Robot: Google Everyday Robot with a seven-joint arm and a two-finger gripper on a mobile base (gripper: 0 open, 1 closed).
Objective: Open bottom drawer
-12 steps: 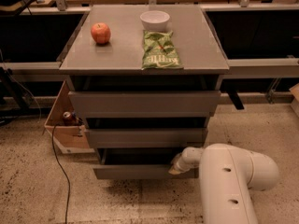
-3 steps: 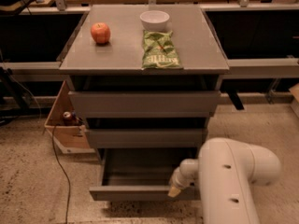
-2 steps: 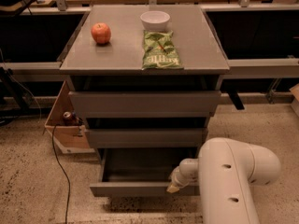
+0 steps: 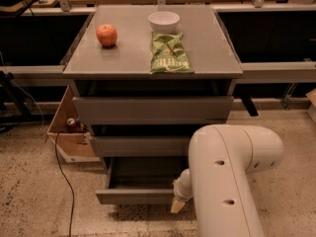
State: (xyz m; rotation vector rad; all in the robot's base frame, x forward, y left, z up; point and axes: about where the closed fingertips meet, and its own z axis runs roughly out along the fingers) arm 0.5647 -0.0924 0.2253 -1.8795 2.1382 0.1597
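Note:
The grey cabinet has three drawers. The bottom drawer (image 4: 133,195) stands pulled out toward me, its flat grey front low near the floor and its shallow box empty inside. My gripper (image 4: 178,201) is at the right end of that drawer front, touching or just off its edge, mostly hidden behind my white arm (image 4: 224,181). The two upper drawers (image 4: 153,110) are pushed in.
On the cabinet top (image 4: 207,43) lie a red apple (image 4: 106,34), a white bowl (image 4: 164,20) and a green chip bag (image 4: 169,53). A cardboard box (image 4: 69,132) with a can stands left of the cabinet, and a black cable (image 4: 64,181) runs across the speckled floor.
The bottom drawer was nearly closed four seconds ago and now stands pulled out. My gripper moved toward me with its front edge; little changed in the last second.

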